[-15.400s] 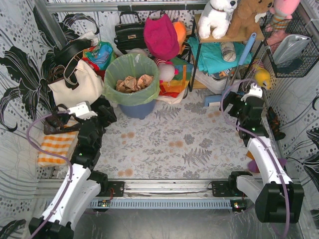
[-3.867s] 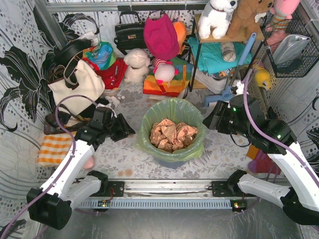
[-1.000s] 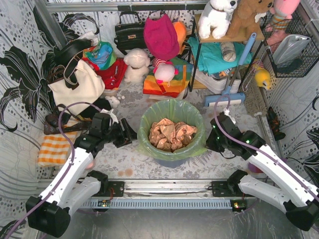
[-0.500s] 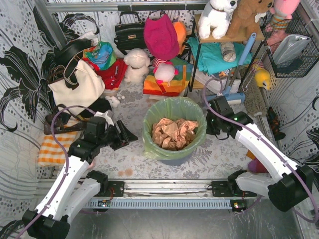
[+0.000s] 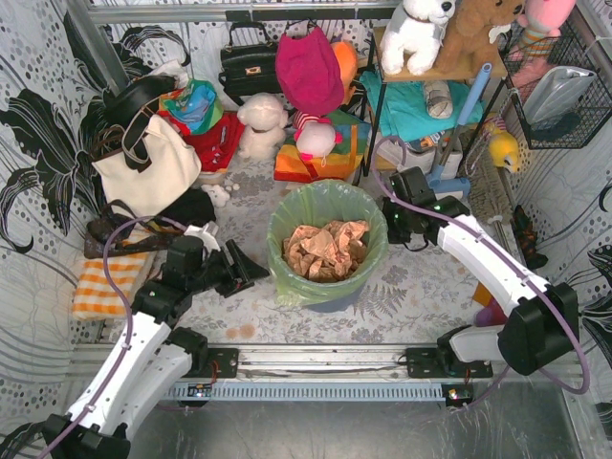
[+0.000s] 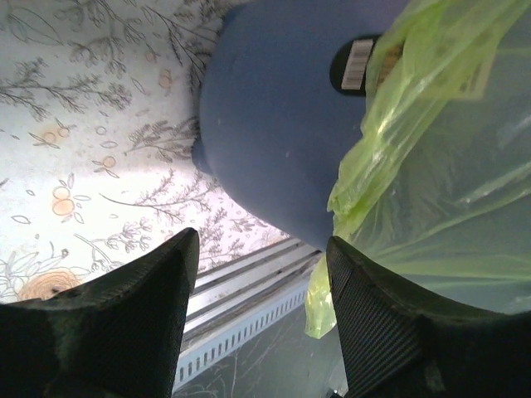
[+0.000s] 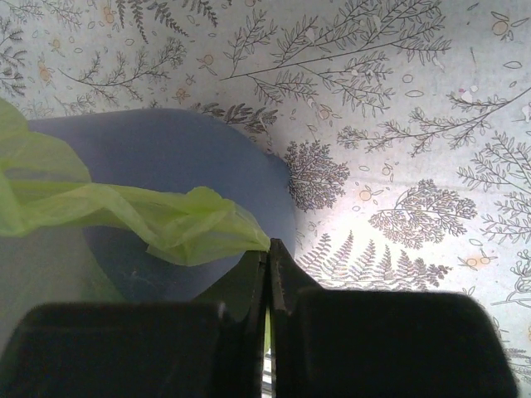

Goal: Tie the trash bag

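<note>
The trash bag (image 5: 326,212), thin light-green plastic with crumpled brown paper inside, lines a blue-grey round bin (image 5: 320,298) in the middle of the floor. My right gripper (image 5: 387,226) is at the bin's right rim, shut on a pulled-out fold of the bag. The right wrist view shows that green fold (image 7: 170,220) pinched at the tips of the gripper (image 7: 268,247), with the bin (image 7: 166,145) behind it. My left gripper (image 5: 251,272) stands open to the left of the bin, apart from it. In the left wrist view the gripper (image 6: 262,278) has nothing between its fingers, and the bag (image 6: 431,166) hangs over the bin (image 6: 274,124).
A cream tote bag (image 5: 143,163) and an orange striped cloth (image 5: 100,282) lie at the left. Plush toys and bags crowd the back, beside a shelf (image 5: 430,72) with teal cloth. A metal rail (image 5: 316,361) runs along the near edge.
My right arm swung left and slightly nearer to the bin's right rim, now shut. The bin moved clearly to the right and nearer. My left gripper moved well nearer and to the right, still open.
</note>
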Available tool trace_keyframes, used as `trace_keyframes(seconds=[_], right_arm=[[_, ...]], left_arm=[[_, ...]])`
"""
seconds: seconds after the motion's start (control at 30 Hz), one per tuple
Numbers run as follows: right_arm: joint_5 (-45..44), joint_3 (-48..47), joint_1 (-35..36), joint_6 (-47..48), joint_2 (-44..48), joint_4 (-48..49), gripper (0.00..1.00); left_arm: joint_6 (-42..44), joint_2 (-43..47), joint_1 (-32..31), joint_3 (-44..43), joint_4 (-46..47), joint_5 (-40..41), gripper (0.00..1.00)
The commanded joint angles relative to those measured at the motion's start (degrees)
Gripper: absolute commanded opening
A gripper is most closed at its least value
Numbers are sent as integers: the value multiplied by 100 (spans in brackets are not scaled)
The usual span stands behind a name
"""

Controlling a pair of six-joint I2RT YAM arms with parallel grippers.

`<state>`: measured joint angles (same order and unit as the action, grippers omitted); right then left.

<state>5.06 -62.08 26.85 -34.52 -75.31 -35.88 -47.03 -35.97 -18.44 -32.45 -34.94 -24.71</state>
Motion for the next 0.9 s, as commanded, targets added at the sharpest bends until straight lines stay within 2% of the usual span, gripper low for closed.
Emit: trace_keyframes(seconds=[0.0, 0.2, 0.47, 0.87], right_arm=[[198, -270, -22, 151, -129, 97, 0], [175, -340, -27, 55, -193, -57, 0], [188, -356, -23, -122, -195, -111, 0], [241, -272, -25, -212, -177, -104, 0]], left_arm=[[-345, 362, -270, 250, 463, -112, 72], [-891, 658, -412, 746, 1336, -249, 73], [-792, 229, -490, 743, 1828, -310, 74], [-1006, -59, -588, 1227, 2626, -161, 48]])
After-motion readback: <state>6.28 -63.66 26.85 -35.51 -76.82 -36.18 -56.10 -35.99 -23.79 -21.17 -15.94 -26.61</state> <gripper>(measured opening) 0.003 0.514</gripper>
